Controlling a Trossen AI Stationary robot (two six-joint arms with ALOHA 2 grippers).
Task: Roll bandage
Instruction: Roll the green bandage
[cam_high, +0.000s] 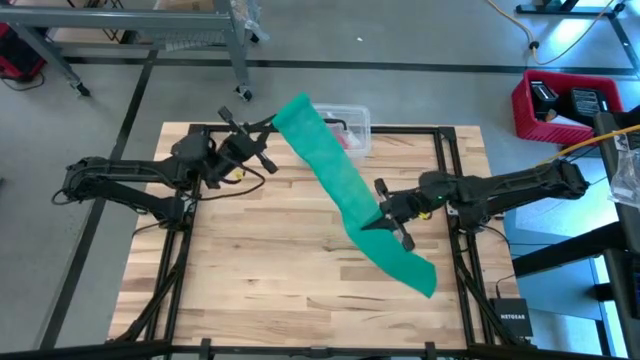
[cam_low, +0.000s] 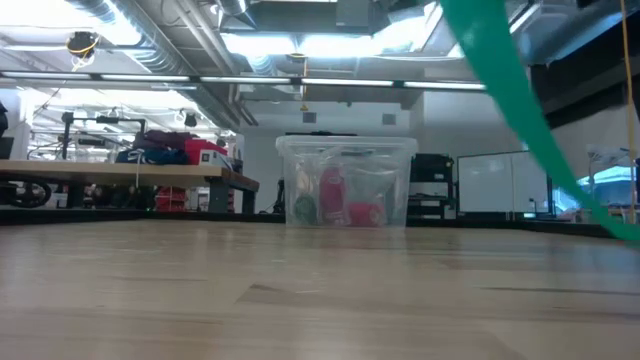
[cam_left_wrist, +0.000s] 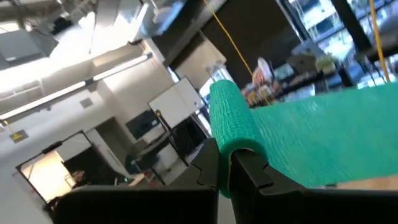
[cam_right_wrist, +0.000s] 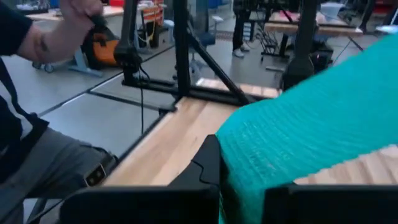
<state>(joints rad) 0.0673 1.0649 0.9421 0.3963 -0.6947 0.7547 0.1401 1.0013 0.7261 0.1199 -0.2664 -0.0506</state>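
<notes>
The teal-green bandage (cam_high: 340, 175) stretches as a long flat strip slantwise above the wooden table (cam_high: 260, 260), from the far middle toward the near right. My left gripper (cam_high: 270, 130) is shut on its far end, and my right gripper (cam_high: 386, 214) is shut on the strip farther along. The free tail (cam_high: 412, 272) runs on past the right gripper; whether it rests on the table I cannot tell. In the low view the bandage (cam_low: 520, 110) crosses the upper right, high over the table. My left gripper pinches the bandage's far end (cam_left_wrist: 233, 140) between its two fingers, where the fabric curls over into a thick rounded edge (cam_left_wrist: 227, 109). That end is lifted clear of the table, and the strip runs away from it, spread wide. My right gripper pinches the strip partway along, across its width (cam_right_wrist: 239, 180), coming from the table's right side. The fabric bunches between the fingers and spreads out beyond them, clear of the table there.
A clear plastic tub (cam_high: 348, 126) with pink-red and green items stands at the table's far edge, right behind the bandage's far end; the low view shows the tub (cam_low: 345, 180) too. A person (cam_right_wrist: 37, 74) stands beside the table. A red crate (cam_high: 565, 105) sits on the floor.
</notes>
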